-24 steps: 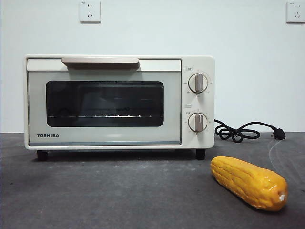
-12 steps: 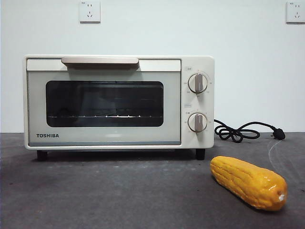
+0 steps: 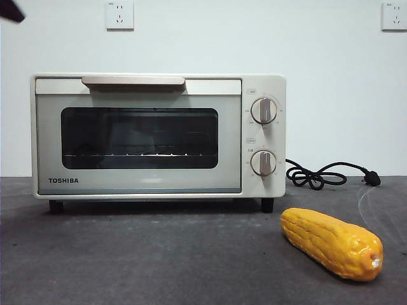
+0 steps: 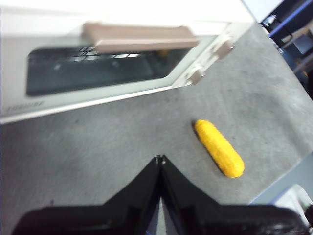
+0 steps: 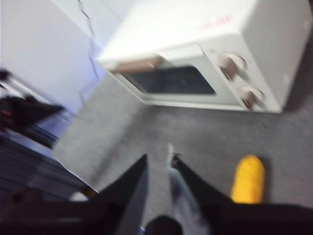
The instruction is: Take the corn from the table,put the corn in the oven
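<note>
The yellow-orange corn (image 3: 332, 244) lies on the dark grey table (image 3: 159, 260), in front of and to the right of the oven (image 3: 159, 135). The cream oven's dark glass door is closed under its beige handle (image 3: 133, 81). My left gripper (image 4: 160, 159) hovers above the table in front of the oven door, shut and empty, with the corn (image 4: 218, 148) off to its side. My right gripper (image 5: 159, 159) hangs high over the table with its jaws a little apart and nothing between them. The corn (image 5: 248, 178) lies beside it, the oven (image 5: 205, 58) beyond.
The oven's black cord and plug (image 3: 331, 174) lie on the table behind the corn. A black arm tip (image 3: 11, 10) shows at the top left corner of the front view. Two wall sockets (image 3: 120, 14) sit on the white wall behind.
A black arm tip has come into the top left corner of the front view. The corn and the oven have not moved.
</note>
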